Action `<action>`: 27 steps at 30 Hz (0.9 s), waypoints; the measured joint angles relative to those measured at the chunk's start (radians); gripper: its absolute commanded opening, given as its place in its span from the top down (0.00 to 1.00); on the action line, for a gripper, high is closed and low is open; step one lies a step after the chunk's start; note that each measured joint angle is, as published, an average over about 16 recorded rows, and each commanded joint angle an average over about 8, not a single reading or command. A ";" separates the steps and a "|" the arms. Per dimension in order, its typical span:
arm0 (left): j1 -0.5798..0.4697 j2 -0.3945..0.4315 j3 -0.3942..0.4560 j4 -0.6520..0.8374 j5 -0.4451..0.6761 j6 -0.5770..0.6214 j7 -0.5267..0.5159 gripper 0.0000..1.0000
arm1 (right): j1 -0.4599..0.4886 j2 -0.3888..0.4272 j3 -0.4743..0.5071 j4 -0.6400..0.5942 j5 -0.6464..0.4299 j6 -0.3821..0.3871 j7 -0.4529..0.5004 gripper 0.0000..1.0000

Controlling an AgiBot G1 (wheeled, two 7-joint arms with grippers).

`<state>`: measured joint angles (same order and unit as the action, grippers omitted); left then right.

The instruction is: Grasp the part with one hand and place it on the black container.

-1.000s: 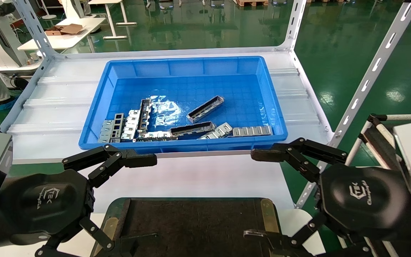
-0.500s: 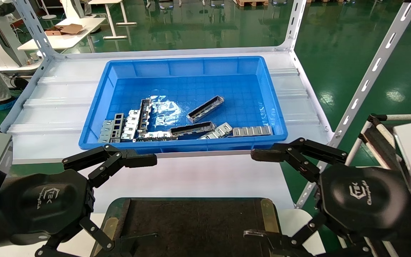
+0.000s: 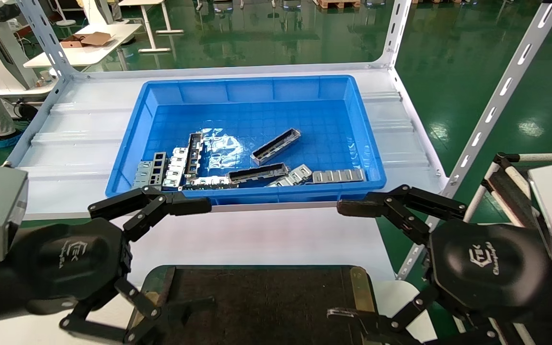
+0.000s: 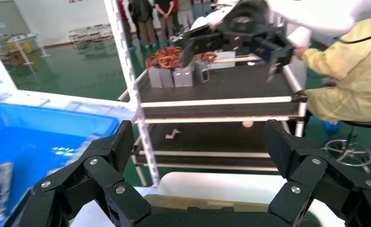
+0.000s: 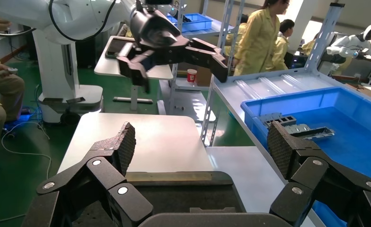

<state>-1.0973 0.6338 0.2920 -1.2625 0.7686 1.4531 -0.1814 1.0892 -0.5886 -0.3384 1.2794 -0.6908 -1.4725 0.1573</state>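
Note:
Several silver-grey metal parts lie in the blue bin [image 3: 257,134]. One trough-shaped part [image 3: 276,145] lies tilted and alone near the bin's middle. Two more channels [image 3: 258,172] lie by the bin's near wall among flat plates. The black container [image 3: 257,297] sits at the near edge, between both grippers, with nothing on it. My left gripper [image 3: 206,254] is open and empty over the container's left end, short of the bin. My right gripper [image 3: 336,261] is open and empty over its right end. The left wrist view [image 4: 200,142] and the right wrist view [image 5: 202,144] both show nothing between the pads.
The bin stands on a white shelf [image 3: 65,143] with slotted uprights [image 3: 496,100] at its corners. Flat grey plates [image 3: 338,176] lie along the bin's near wall. A dark rack [image 4: 212,99] stands to the right. People in yellow coats [image 5: 264,38] stand beyond.
My left gripper has moved a little forward and right, toward the bin. The right gripper and the parts have not moved.

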 measured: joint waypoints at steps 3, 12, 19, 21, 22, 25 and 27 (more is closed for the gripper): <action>-0.007 0.012 0.005 0.007 0.022 -0.026 0.006 0.00 | 0.000 0.000 0.000 0.000 0.000 0.000 0.000 0.00; -0.041 0.076 0.029 0.039 0.113 -0.136 0.023 0.00 | 0.000 0.000 0.000 0.000 0.000 0.000 0.000 0.00; -0.092 0.156 0.062 0.098 0.197 -0.226 0.037 0.00 | 0.000 0.000 0.000 0.000 0.000 0.000 0.000 0.00; -0.110 0.183 0.073 0.124 0.221 -0.250 0.042 0.00 | 0.000 0.000 -0.001 0.000 0.000 0.000 0.000 0.00; -0.120 0.197 0.078 0.138 0.234 -0.262 0.046 0.00 | 0.000 0.000 -0.001 0.000 0.000 0.000 0.000 0.00; -0.152 0.243 0.096 0.189 0.271 -0.298 0.059 0.00 | 0.000 0.000 -0.001 0.000 0.000 0.000 0.000 0.00; -0.176 0.276 0.108 0.230 0.298 -0.322 0.072 0.00 | 0.000 0.000 -0.001 0.000 0.000 0.000 0.000 0.00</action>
<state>-1.2731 0.9099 0.4003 -1.0329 1.0668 1.1306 -0.1095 1.0895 -0.5883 -0.3391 1.2792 -0.6904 -1.4723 0.1570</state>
